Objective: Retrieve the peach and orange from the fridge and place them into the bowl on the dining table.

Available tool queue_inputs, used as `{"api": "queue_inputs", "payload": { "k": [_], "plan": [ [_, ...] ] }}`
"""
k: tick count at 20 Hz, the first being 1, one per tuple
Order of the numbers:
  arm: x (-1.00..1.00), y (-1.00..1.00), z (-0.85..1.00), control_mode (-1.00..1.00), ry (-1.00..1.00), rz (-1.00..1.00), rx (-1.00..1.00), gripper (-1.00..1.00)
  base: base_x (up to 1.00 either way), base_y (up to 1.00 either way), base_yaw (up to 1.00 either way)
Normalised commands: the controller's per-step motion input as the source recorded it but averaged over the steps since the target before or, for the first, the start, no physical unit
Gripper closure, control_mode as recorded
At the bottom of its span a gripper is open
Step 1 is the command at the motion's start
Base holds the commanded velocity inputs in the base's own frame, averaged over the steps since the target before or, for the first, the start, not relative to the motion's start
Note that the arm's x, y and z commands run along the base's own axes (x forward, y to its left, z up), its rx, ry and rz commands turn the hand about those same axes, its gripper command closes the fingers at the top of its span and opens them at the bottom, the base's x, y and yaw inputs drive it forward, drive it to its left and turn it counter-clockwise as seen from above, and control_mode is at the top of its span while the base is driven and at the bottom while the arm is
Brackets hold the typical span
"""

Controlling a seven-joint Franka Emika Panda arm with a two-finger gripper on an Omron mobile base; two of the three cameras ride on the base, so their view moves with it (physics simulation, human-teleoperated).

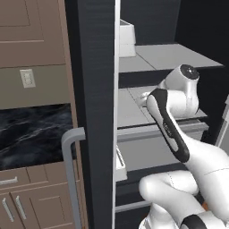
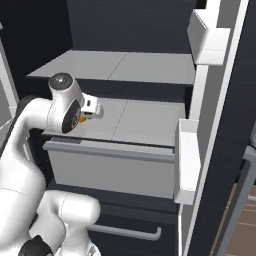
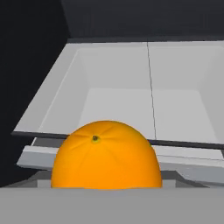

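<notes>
Orange (image 3: pixel 105 155) fills the lower middle of the hand view, at about six o'clock: a smooth, evenly bright ball with faint ribs running out from a small greenish-brown stem dimple near its top. Its underside is cut off at the bottom of that view, so whether the gripper's fingers clasp it or merely stand either side cannot be told. From the right base view a sliver of the same bright colour (image 2: pixel 81 120) peeps out at the end of the hand, at roughly nine o'clock in that picture, over the middle shelf (image 2: pixel 145 122).

Beyond the fruit in the hand view lies an open grey-white drawer (image 3: pixel 144 100), a shallow matte tray with sloping walls, seen through a clear shelf with a thin seam across it. The fridge (image 1: pixel 96 112) is black with a finely ribbed door edge, pale flat shelves inside and box-shaped white door bins (image 2: pixel 186 165). A grey bar handle (image 1: pixel 70 174) curves off the door at seven o'clock in the left base view. Beside it stand brown panelled cabinets (image 1: pixel 29 31), a pale wall socket (image 1: pixel 27 78) and black white-veined marble (image 1: pixel 33 134). No writing is legible anywhere.
</notes>
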Motion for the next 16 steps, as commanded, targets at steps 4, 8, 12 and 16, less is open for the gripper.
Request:
{"api": "queue_inputs", "payload": {
  "k": [4,8,12,16],
  "plan": [
    [-1.0,-0.23,0.87,-1.0,-0.1,0.0,0.0,1.0,0.0,0.0,0.0],
    [-1.0,-0.43,0.12,-1.0,-0.1,0.0,0.0,1.0,0.0,0.0,0.0],
    [-1.0,-0.28,-0.11,-1.0,-0.05,0.0,0.0,1.0,0.0,0.0,0.0],
    [-0.94,-0.06,-0.23,-1.0,-0.01,0.0,0.0,1.0,0.0,0.0,0.0]
  ]
}}
